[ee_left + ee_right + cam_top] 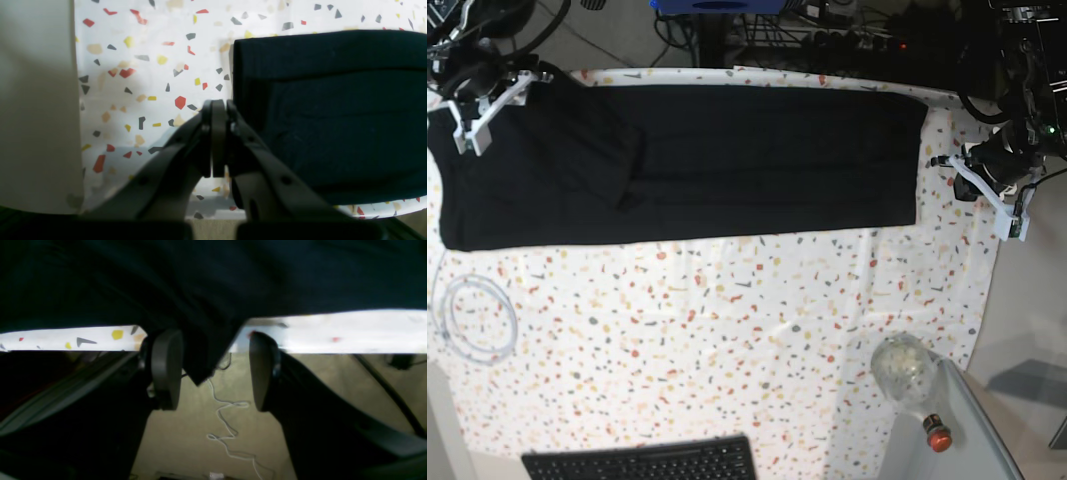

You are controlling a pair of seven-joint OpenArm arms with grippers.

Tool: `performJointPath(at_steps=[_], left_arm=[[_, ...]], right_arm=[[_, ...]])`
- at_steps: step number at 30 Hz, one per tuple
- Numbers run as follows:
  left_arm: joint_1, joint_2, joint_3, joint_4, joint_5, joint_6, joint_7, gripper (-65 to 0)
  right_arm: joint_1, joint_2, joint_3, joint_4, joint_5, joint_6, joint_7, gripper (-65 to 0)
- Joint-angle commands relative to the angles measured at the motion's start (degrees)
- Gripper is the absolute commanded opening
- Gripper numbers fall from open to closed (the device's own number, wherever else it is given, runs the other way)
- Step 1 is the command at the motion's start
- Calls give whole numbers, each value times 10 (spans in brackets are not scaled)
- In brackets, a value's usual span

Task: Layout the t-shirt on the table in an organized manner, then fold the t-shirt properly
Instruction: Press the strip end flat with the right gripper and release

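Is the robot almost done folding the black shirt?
Not yet. The t-shirt already lies as a long band across the table, one sleeve tucked in. Now the right tool stands open around a shirt corner hanging off the edge, while the left tool waits shut beside the other end. Folding it shorter is left.

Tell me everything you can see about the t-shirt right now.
The t-shirt is plain black soft fabric, folded into a long flat band across the far side of the table. One sleeve lies folded over the body. A corner hangs off the table edge between the open jaws of the right gripper, apparently untouched. The left gripper, jaws shut, sits just off its other end.
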Motion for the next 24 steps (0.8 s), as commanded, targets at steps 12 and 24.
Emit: performJointPath(at_steps=[12,24], left_arm=[[-1,-8,-4,8,-2,1,-9,-650],[0,-8,-4,8,-2,1,-9,-650]], right_arm=[[3,7,2,-5,3,1,0,-357],[4,8,2,-31,3,1,0,-357]])
